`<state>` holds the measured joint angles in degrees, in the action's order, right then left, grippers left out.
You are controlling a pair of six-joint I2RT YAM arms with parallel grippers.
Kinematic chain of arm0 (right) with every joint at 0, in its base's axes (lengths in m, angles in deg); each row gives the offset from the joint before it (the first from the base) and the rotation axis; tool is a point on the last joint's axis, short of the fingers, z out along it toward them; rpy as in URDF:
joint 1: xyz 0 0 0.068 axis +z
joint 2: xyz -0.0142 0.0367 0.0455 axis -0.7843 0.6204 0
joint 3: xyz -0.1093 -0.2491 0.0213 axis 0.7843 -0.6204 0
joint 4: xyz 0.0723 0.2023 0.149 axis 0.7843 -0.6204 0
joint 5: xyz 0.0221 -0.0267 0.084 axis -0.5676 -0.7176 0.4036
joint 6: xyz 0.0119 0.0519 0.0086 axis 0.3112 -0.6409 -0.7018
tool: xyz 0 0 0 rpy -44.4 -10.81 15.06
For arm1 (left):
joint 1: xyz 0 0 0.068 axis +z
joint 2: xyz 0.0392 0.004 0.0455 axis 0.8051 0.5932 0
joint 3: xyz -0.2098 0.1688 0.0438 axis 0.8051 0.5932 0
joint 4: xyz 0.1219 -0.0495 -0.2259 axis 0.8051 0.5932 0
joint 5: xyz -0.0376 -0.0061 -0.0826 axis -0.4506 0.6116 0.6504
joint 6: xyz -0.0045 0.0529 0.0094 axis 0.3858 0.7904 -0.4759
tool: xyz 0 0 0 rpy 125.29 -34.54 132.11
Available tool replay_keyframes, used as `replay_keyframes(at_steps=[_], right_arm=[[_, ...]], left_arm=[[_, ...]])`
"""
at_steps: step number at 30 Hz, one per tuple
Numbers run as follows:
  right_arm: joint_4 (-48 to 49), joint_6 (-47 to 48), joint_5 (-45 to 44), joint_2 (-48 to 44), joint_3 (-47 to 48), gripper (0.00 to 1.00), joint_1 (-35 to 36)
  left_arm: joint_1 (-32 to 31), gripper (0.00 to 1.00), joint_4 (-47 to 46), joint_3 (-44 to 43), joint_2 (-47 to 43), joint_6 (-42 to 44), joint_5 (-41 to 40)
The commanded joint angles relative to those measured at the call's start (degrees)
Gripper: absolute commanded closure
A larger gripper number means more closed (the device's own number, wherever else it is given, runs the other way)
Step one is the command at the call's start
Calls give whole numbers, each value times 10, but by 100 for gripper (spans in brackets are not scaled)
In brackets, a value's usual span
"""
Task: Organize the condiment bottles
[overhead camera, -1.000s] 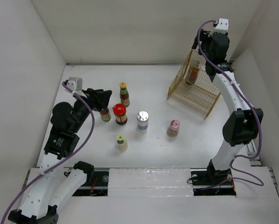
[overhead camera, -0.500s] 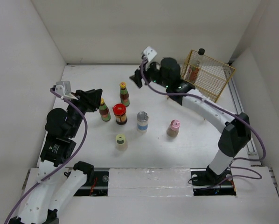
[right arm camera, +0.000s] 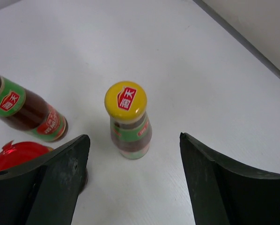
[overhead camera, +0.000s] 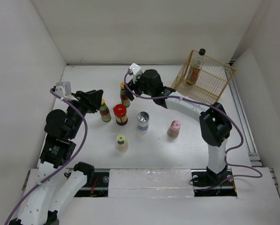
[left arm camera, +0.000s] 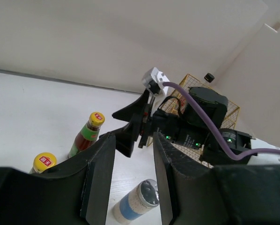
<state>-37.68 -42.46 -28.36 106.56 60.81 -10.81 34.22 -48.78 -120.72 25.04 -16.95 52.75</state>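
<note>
My right gripper (overhead camera: 129, 87) (right arm camera: 134, 137) is open and empty, low beside a tall yellow-red-capped bottle (overhead camera: 125, 94) (right arm camera: 25, 111). A short yellow-capped bottle (overhead camera: 104, 111) (right arm camera: 128, 119) stands beyond, off to the left. My left gripper (overhead camera: 99, 96) (left arm camera: 130, 178) is open and empty, raised above that short bottle. A red-capped jar (overhead camera: 120, 114), silver-capped jar (overhead camera: 143, 121) (left arm camera: 135, 204), pink-capped jar (overhead camera: 174, 127) and yellow-green-capped jar (overhead camera: 121, 142) stand mid-table. A black-capped bottle (overhead camera: 194, 69) stands in the basket.
The gold wire basket (overhead camera: 210, 79) stands at the back right near the walls. White walls close the table on the left, back and right. The right arm's links stretch across the table from the near right to the bottles.
My right arm has swung from above the basket to the bottles at centre-left and lowered. The basket has not moved. My left gripper has shifted slightly left.
</note>
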Motion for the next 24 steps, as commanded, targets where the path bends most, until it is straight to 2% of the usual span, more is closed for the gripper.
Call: replay_keyframes(at_steps=[1, 6, 12, 13, 14, 16, 17, 18, 20, 22, 24], right_arm=[[42, -13, 7, 30, 49, 18, -3], [42, -13, -2, 60, 83, 20, 8], [72, -36, 0, 84, 109, 29, 8], [79, -36, -6, 89, 109, 33, 13], [84, -42, -6, 95, 114, 47, 13], [84, -42, -13, 95, 121, 58, 13], [92, -48, -13, 95, 121, 70, 13], [97, -55, -18, 95, 111, 75, 13], [123, -61, -12, 73, 90, 77, 13], [157, -67, -12, 43, 70, 87, 13], [157, -72, -12, 21, 70, 88, 13]], left_arm=[[1, 67, -29, -7, -5, -2, 9], [1, 66, -29, -7, -5, -2, 14], [1, 66, -35, -7, -5, -2, 14], [1, 66, -35, -7, -5, -2, 14], [1, 66, -35, -7, -5, -2, 14], [1, 66, -35, -7, -5, -2, 14], [1, 66, -35, -7, -5, -2, 14], [1, 66, -35, -7, -5, -2, 14], [1, 66, -35, -7, -5, 3, 14], [1, 66, -35, -7, -5, 3, 14], [1, 66, -35, -7, -5, 3, 14]])
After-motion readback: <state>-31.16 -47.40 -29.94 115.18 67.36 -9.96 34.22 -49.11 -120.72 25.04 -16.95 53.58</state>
